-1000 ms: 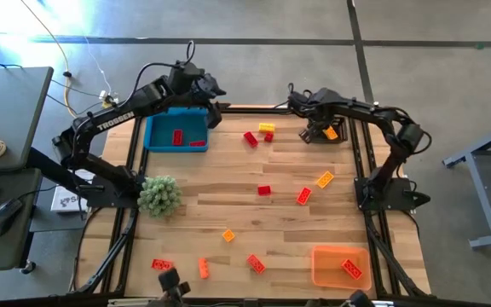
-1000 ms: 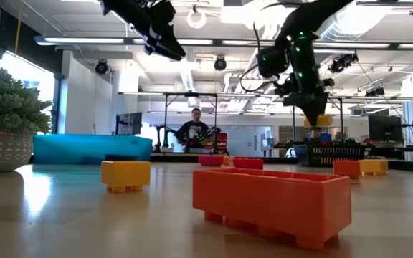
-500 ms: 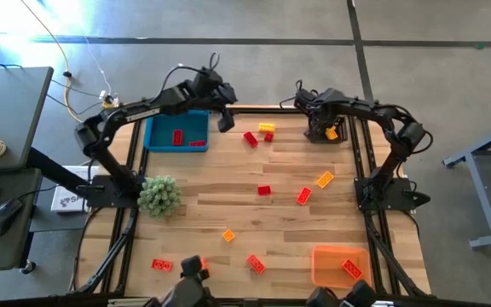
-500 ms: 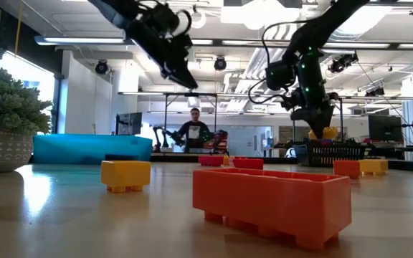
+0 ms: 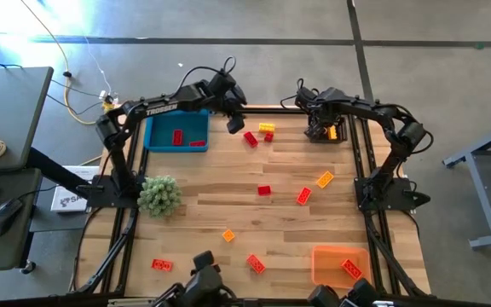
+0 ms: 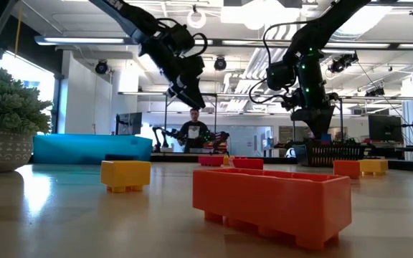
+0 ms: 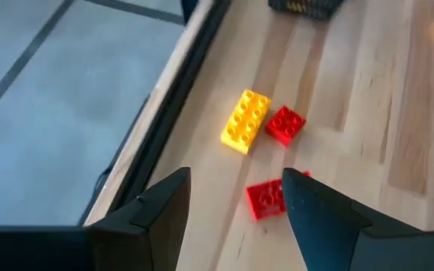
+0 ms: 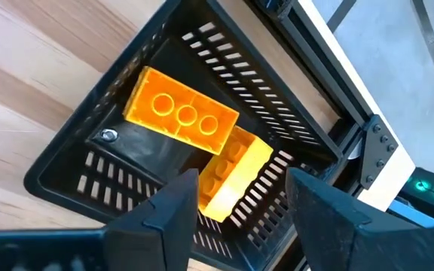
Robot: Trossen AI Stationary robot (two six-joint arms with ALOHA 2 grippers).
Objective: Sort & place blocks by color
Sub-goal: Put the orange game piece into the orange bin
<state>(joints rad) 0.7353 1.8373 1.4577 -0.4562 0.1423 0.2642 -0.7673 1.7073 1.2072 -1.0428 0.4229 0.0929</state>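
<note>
My left gripper [image 5: 235,124] [image 7: 236,188] hangs open above the far edge of the table. Just beyond its fingers lie a red brick [image 7: 266,199], a yellow brick [image 7: 246,120] and a small red brick [image 7: 285,124], all flat on the wood. My right gripper [image 5: 318,128] [image 8: 241,184] stands open over a black slotted basket [image 8: 59,162] at the far right. Two yellow bricks lie in the basket: one flat [image 8: 181,111], one tilted [image 8: 236,177] against it, right below the fingers. Other red and orange blocks [image 5: 303,195] are scattered over the table.
A blue bin [image 5: 156,135] at the far left holds two red bricks [image 5: 177,136]. An orange bin [image 5: 326,256] at the near right holds one red brick [image 5: 352,269]. A green plant [image 5: 158,194] stands at the left edge. A person [image 6: 193,132] stands in the room behind.
My left gripper has swung from above the blue bin toward the table's right and down, tipping further downward, and now hangs near the red and yellow bricks at the far edge. The yellow brick seen at my right gripper's fingertips has left them and lies in the basket.
</note>
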